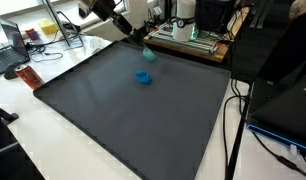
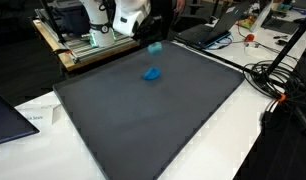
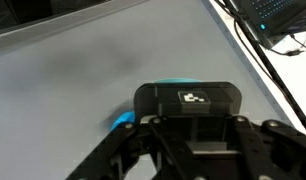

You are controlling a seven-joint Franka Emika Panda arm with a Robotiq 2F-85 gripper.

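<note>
Dark grey, the mat (image 1: 113, 120) is carrying a blue object (image 1: 144, 77) on its far half. Above the mat's far edge the gripper (image 1: 140, 42) is clenching its jaws on a teal object (image 1: 146, 55), so it is hanging clear.

Big flat mat (image 1: 123, 120) is plain dark grey, zero pattern, on a white tabletop (image 2: 233, 140). Small bright blue lump (image 1: 144, 77) sits upper middle of the frame, with a turquoise piece (image 1: 147, 56) just above it. Black gripper (image 1: 142, 48) has a black-and-white pixel marker (image 3: 195, 98).

Both exterior views overlook the dark mat (image 1: 123, 120) from different corners; the wrist view sits close above it.
</note>
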